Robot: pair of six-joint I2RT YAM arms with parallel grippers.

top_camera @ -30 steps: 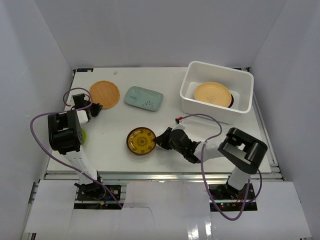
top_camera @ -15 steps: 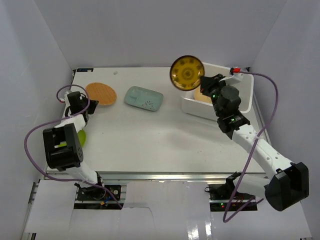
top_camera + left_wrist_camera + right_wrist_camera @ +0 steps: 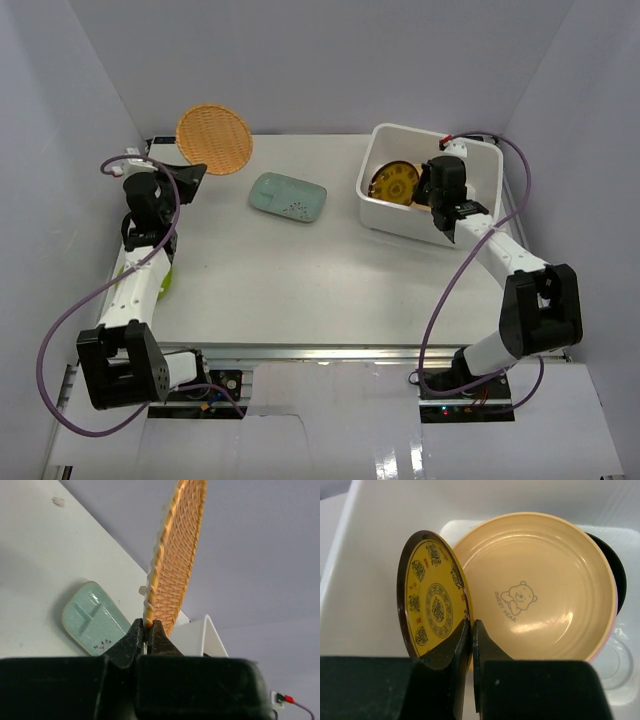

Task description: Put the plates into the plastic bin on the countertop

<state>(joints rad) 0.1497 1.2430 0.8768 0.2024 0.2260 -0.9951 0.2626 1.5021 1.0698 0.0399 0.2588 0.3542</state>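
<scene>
Looking down from above, I see the left gripper [image 3: 195, 171] pinching the round orange plate [image 3: 214, 140] by its edge. It holds the plate up over the back left corner of the countertop [image 3: 300, 270], well apart from the plastic bin [image 3: 400, 218]. The right gripper [image 3: 416, 187] is down inside the bin with the black-and-yellow plate [image 3: 392, 183]. A teal plate [image 3: 288, 196] lies flat on the countertop. A bit of a lime green plate [image 3: 165, 278] peeks out beside the left arm.

From the left wrist, the jaws are squeezed narrow on the orange rim, and the plate stands on edge.

From the right wrist, the jaws are shut tight on the yellow plate. It leans just beside the peach plate [image 3: 540, 585], and a black plate [image 3: 618, 572] pokes out underneath.

I think the yellow plate is ready to be let go, so those jaws need to open. Then the orange one must cross over to the bin.

I count one bin, two arms and six plates: two held, two on the countertop, two lying in the bin.
</scene>
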